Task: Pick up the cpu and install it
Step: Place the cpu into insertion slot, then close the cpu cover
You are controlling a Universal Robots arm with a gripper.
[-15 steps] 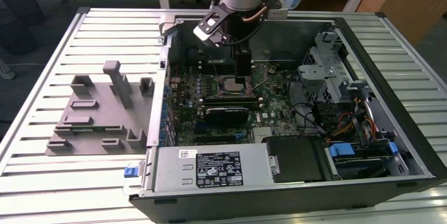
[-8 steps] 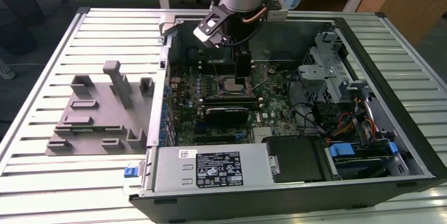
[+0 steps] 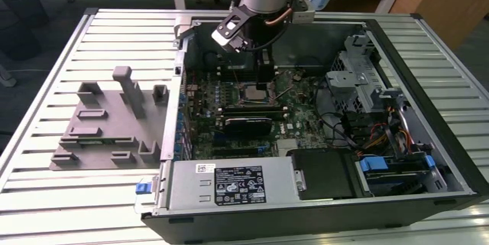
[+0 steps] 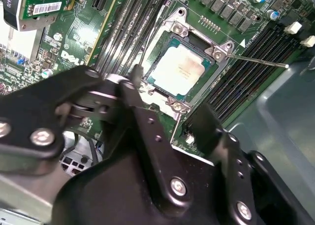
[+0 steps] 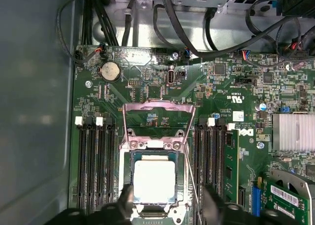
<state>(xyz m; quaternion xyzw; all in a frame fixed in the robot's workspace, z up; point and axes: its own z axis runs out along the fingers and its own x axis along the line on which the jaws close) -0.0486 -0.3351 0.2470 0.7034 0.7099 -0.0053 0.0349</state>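
The cpu is a silvery-grey square lying flat in the motherboard socket, whose metal load plate stands swung up. In the second wrist view the cpu again rests inside the socket frame. My gripper hangs just above it, open, one black finger on each side of the chip and clear of its edges, holding nothing. In the exterior view the gripper reaches down into the open computer case over the socket.
Memory slots flank the socket on both sides, and a thin retention lever sticks out beside it. A grey slotted fixture sits on the slatted table at the exterior view's left. Cables, a drive cage and the power supply crowd the case.
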